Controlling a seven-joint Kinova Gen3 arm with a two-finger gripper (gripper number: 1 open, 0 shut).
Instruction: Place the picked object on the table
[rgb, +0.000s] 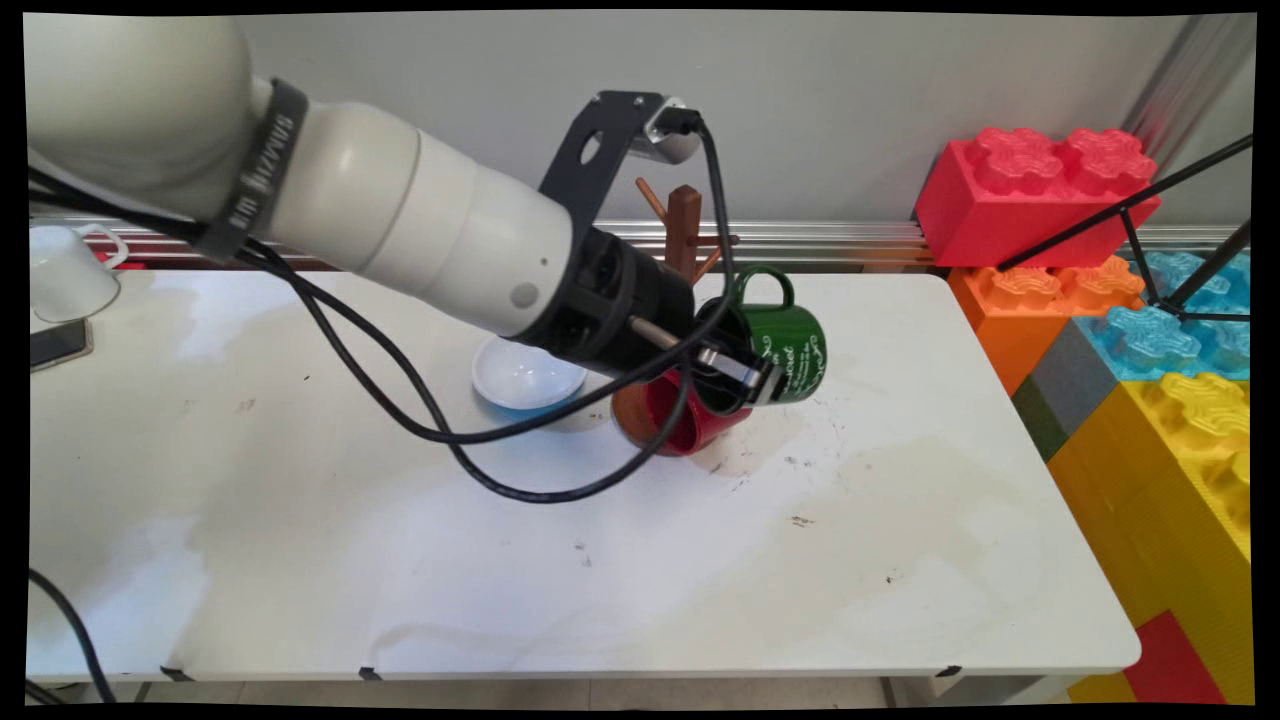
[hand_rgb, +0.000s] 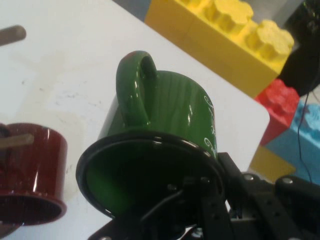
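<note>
My gripper (rgb: 745, 380) is shut on the rim of a green mug (rgb: 790, 345) with white lettering. The mug hangs in the air tipped on its side, handle up. In the hand view the green mug (hand_rgb: 170, 110) fills the middle, its dark mouth turned toward the gripper (hand_rgb: 212, 182), with one finger inside the rim and one outside. Just below and left of it a red mug (rgb: 680, 415) hangs on the wooden mug tree (rgb: 685, 225). The hand view shows the red mug (hand_rgb: 35, 170) with a wooden peg (hand_rgb: 15, 141) through it.
A white bowl (rgb: 525, 375) with a blue underside sits on the white table (rgb: 400, 560), left of the mug tree. At the far left are a white mug (rgb: 65, 270) and a phone (rgb: 55, 342). Giant red (rgb: 1035, 190) and yellow bricks (rgb: 1190, 470) are stacked beyond the table's right edge.
</note>
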